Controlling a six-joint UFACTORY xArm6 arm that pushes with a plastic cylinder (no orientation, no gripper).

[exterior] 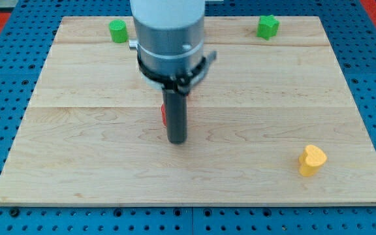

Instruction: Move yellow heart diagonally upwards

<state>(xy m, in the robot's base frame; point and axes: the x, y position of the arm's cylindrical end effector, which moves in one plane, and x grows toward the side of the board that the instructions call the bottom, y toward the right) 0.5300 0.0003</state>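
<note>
Sitting well apart from my tip [177, 140], jawless, yellow heart [312, 160] lies flat, intact.

Four blocks show on the worktop [96, 163]. One is a yellow heart [312, 159] at about four o'clock. Two are green: a green cylinder [117, 31] at eleven o'clock and a green block [267, 26] of unclear shape at one o'clock. One red block [164, 115], mostly hidden, sits near the centre.
</note>
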